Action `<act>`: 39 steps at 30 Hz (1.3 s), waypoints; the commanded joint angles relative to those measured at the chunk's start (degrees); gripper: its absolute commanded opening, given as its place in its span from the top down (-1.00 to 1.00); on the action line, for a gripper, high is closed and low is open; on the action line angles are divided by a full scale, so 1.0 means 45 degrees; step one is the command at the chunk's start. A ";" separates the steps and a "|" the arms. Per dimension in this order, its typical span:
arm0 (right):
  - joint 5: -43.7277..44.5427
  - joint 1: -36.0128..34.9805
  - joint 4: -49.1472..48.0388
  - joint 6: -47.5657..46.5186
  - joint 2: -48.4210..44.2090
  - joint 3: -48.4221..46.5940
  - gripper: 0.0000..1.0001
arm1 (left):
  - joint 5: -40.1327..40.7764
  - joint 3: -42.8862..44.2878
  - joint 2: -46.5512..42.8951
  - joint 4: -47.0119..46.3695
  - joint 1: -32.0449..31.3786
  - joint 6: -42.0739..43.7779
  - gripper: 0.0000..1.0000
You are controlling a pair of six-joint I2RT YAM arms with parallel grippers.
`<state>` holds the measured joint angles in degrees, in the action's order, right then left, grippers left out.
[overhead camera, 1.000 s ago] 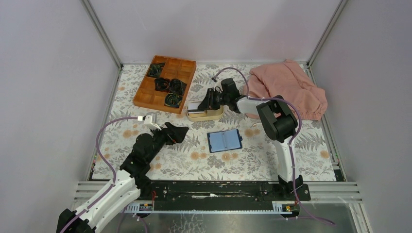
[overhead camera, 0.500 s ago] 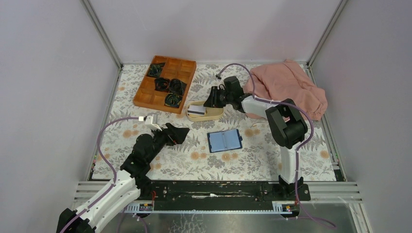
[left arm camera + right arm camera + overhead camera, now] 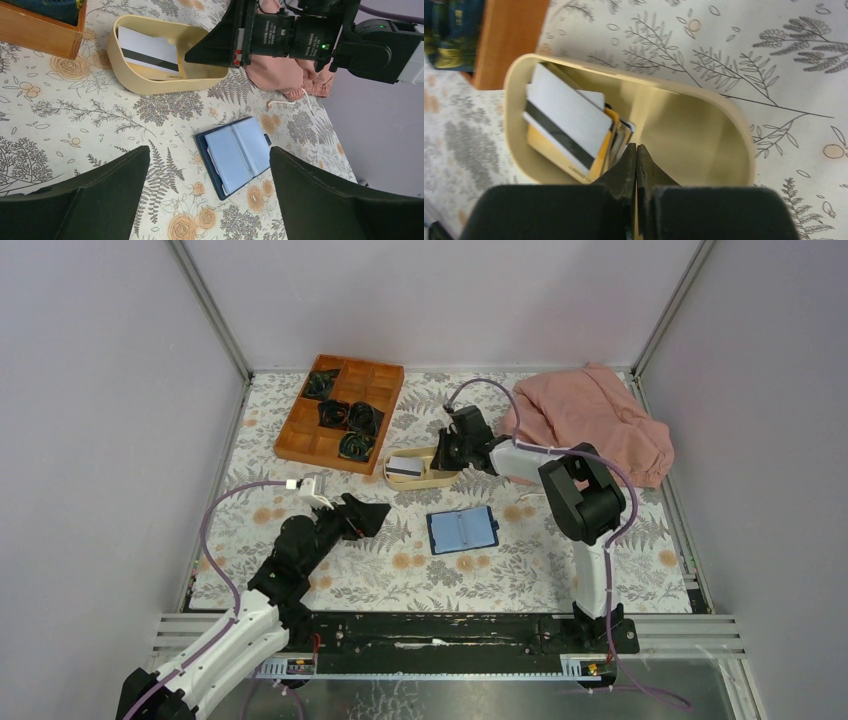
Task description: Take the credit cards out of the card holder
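The card holder (image 3: 462, 530) lies open and flat on the flowered cloth, navy outside and light blue inside (image 3: 237, 155). A thin pale card edge shows along its near side. Several credit cards (image 3: 404, 467) lie stacked in the beige oval dish (image 3: 432, 481). The top one is white with a black stripe (image 3: 566, 120) (image 3: 150, 52), and a yellow one lies beneath it. My right gripper (image 3: 636, 146) hangs over the dish's right half (image 3: 448, 454), shut on nothing. My left gripper (image 3: 210, 149) stands wide open above the cloth, short of the holder (image 3: 365, 515).
A wooden compartment tray (image 3: 340, 410) with dark bundles stands at the back left, close to the dish (image 3: 165, 85). A pink cloth (image 3: 590, 420) is heaped at the back right. A white cord (image 3: 287, 102) lies beside it.
My right gripper went from part-open to shut and shifted a little to the right over the dish. The striped card now lies free in the dish. The left arm stayed still.
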<state>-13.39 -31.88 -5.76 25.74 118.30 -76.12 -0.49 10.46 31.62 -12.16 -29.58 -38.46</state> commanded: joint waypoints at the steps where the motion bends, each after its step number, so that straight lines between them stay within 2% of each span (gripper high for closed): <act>1: 0.1661 -0.0328 0.1080 -0.0658 0.0430 -0.0959 1.00 | -0.0212 -0.0157 0.0037 -0.0910 0.0046 0.0128 -0.94; 13: 0.0793 -0.0865 0.0727 -0.0698 0.0768 -0.1642 1.00 | -0.0301 -0.0186 0.0221 -0.1030 0.0051 0.0108 -0.94; 19: 0.1895 -0.0846 0.1330 -0.1520 -0.0353 -0.1569 1.00 | -0.0239 -0.0225 0.0158 -0.0933 0.0040 0.0104 -0.94; 23: 0.2981 -0.0846 0.1507 -0.1947 -0.1873 -0.1114 0.99 | 0.0808 -0.0147 0.0457 -0.0622 0.0043 -0.0097 -1.00; 25: 0.3558 -0.0846 0.1325 -0.1804 -0.2735 -0.0516 0.80 | 0.1057 0.0055 0.0985 -0.0468 0.0030 -0.0130 -1.00; 29: 0.4961 -0.0846 0.0578 -0.1212 -0.4506 0.1452 0.18 | 0.0884 0.0554 0.2005 -0.0653 -0.0077 0.0221 -1.00; 31: 0.5777 -0.0846 0.0237 -0.0993 -0.5300 0.2755 -0.22 | 0.0639 0.0869 0.2620 -0.0944 -0.0179 0.0618 -1.00; 32: 0.6130 -0.0846 0.0134 -0.0954 -0.5579 0.3123 -0.33 | 0.0600 0.1051 0.2996 -0.1085 -0.0183 0.0700 -0.99; 33: 0.6355 -0.0846 0.0121 -0.0963 -0.5671 0.3365 -0.36 | 0.0637 0.1274 0.3353 -0.1145 -0.0171 0.0722 -0.97; 35: 0.6383 -0.0831 0.0460 -0.1025 -0.5418 0.3267 -0.20 | 0.0789 0.1825 0.4230 -0.1304 -0.0188 0.0826 -0.95; 37: 0.6205 -0.0846 0.1121 -0.0863 -0.4898 0.2887 0.07 | 0.1197 0.2755 0.5246 -0.0973 -0.0174 0.1141 -0.87; 39: 0.6018 -0.0846 0.1235 -0.0571 -0.4732 0.2958 0.36 | 0.2039 0.3864 0.6433 -0.0692 -0.0188 0.1611 -0.59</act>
<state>11.57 -35.27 -2.02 21.32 95.09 -62.19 3.11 19.64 53.93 -13.06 -30.24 -35.83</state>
